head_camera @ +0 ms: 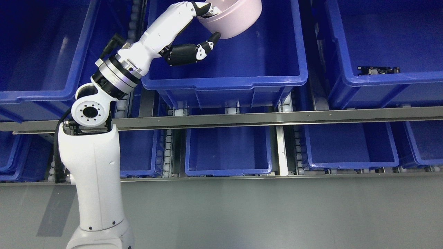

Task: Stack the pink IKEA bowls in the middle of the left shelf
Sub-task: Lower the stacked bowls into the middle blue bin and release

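Note:
A pale pink bowl (pixel 235 17) shows at the top edge, tilted, inside the middle blue bin (pixel 228 74) on the upper shelf level. My left hand (pixel 207 26) grips it: the thumb (pixel 207 45) presses under its side while the other fingers hook over its rim. The white left arm (pixel 93 166) rises from the lower left and reaches up and right into the bin. The bowl's upper part is cut off by the frame edge. The right arm does not show.
Blue bins stand left (pixel 41 69) and right (pixel 384 76) of the middle one; the right bin holds a small dark part (pixel 379 70). A metal shelf rail (pixel 277 118) crosses the view. Lower bins (pixel 228 152) sit beneath, with grey floor (pixel 277 214) in front.

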Tool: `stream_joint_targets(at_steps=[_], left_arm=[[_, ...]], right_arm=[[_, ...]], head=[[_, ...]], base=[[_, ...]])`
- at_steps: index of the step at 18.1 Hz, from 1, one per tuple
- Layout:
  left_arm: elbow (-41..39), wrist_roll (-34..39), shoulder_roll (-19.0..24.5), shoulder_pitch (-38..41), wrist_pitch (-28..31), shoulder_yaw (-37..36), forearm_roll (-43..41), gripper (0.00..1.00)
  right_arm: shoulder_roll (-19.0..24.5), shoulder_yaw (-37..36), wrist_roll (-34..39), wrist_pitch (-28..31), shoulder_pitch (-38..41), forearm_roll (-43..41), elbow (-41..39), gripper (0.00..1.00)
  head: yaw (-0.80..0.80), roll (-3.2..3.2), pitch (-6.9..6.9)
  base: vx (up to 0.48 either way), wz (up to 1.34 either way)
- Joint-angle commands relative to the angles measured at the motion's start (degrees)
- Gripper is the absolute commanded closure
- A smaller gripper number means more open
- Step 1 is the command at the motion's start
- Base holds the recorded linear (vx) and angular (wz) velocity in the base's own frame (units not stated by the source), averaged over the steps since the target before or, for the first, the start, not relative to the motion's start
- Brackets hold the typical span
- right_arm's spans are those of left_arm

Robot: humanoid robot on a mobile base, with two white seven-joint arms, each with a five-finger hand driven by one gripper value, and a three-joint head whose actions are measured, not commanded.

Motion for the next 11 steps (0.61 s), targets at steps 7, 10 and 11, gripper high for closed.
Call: stream_joint_targets(at_steps=[7,10,11], left_arm=[[8.11,-5.16,12.40,-2.06,3.14,0.71,-5.16,0.96],[8.11,-9.30,13.47,-1.61,3.23,0.88,-4.98,0.96],[8.11,-9.39,13.38,-1.61,3.40,0.80,-5.07,0.94]], right_arm=[[-1.00,0.00,-0.22,0.04,0.01,0.00,0.00,0.00],[-1.00,0.00,-0.22,0.04,0.01,0.00,0.00,0.00],[-1.00,0.00,-0.22,0.04,0.01,0.00,0.00,0.00]], head=[[0.00,0.00,0.00],[0.00,0.00,0.00],[0.00,0.00,0.00]], base=[[0.051,-0.14],[0.045,-0.11],[0.042,-0.09]])
